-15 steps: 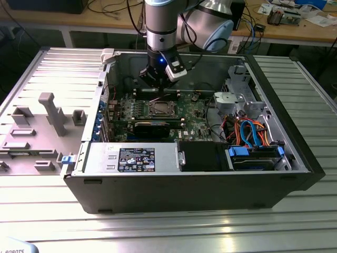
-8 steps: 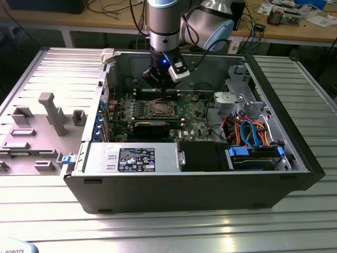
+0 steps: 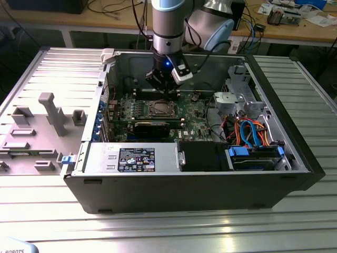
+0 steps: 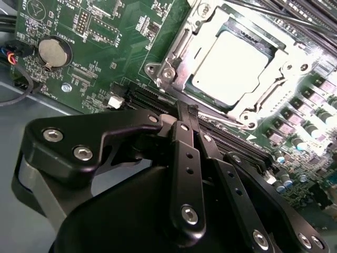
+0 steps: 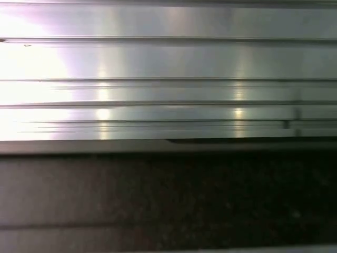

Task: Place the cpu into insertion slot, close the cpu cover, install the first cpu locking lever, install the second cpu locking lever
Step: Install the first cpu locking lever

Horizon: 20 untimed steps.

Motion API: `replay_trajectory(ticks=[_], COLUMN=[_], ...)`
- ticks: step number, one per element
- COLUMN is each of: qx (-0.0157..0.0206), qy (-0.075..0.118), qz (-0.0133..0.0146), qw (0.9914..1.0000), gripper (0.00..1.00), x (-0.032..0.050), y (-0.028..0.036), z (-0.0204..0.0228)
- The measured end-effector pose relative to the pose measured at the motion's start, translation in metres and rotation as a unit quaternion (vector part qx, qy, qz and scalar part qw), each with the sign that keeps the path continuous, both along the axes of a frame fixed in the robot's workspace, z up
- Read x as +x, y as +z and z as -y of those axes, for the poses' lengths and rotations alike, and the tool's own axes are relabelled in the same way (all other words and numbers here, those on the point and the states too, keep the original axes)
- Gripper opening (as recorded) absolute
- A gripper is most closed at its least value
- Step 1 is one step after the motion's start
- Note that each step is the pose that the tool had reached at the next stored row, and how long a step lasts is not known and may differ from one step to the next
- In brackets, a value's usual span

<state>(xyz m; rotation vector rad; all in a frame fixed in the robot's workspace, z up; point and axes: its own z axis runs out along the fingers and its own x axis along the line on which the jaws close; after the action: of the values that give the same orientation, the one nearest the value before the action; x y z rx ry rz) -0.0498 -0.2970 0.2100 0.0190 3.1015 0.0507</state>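
The cpu [image 4: 237, 68], a flat square chip with a silvery top, lies in the insertion slot [image 4: 158, 71] on the green motherboard. The cpu cover [image 4: 287, 66], a thin metal frame, lies flat around the chip, whose top shows through its window. My gripper [image 4: 187, 109] is shut with nothing between its black fingers [image 4: 184, 153], and its tip hovers just beside one edge of the socket, over the memory slots. In the exterior view the gripper [image 3: 167, 93] hangs inside the open computer case, right behind the insertion slot [image 3: 160, 109]. I cannot make out how the locking levers stand.
A long black graphics card [image 3: 152, 126] lies in front of the socket. A coin battery [image 4: 54, 51] sits on the board. The power supply [image 3: 131, 158] and a drive cage with blue and orange cables [image 3: 253, 137] fill the case front. A grey fixture plate [image 3: 47, 116] lies left of the case.
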Motion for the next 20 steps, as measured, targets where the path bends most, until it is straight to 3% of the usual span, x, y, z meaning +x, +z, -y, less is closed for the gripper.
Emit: replay_trajectory(ticks=[9,20], qx=[-0.0003,0.0], qy=[0.0,0.0], qz=[-0.0002,0.0001], qw=[1.0,1.0], gripper=[0.11,0.11], x=[0.0021,0.0022], y=[-0.006,-0.0044], z=[0.0001,0.0])
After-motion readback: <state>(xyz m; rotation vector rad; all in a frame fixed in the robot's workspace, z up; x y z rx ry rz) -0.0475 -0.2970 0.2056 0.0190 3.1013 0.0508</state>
